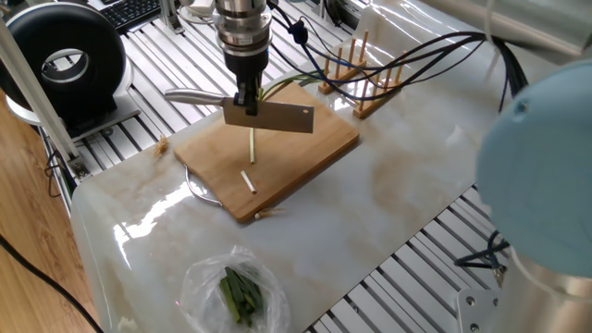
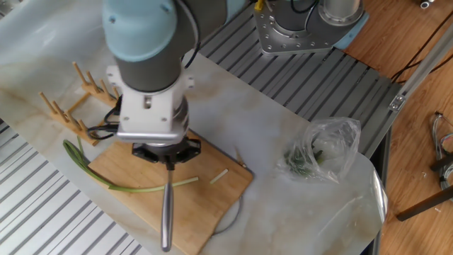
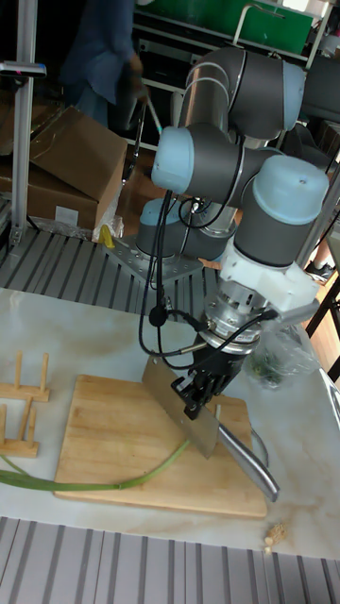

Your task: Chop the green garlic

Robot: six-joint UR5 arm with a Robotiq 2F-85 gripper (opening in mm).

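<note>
The green garlic (image 2: 134,189) lies across the wooden cutting board (image 2: 205,205), its leafy end trailing off the board's left side (image 3: 57,481). Its pale end (image 1: 252,148) pokes out from under the knife blade (image 1: 273,118). One short cut stick (image 1: 248,180) lies apart from it on the board (image 2: 218,176). My gripper (image 1: 245,104) is shut on the knife, blade edge down over the stalk (image 3: 184,420), handle (image 2: 166,219) sticking out sideways. I cannot tell whether the edge touches the stalk.
A wooden peg rack (image 1: 363,72) stands just beyond the board. A clear plastic bag with dark green leaves (image 1: 236,291) lies near the table's front edge (image 2: 322,150). Cables run over the rack. Slatted aluminium framing borders the marble top.
</note>
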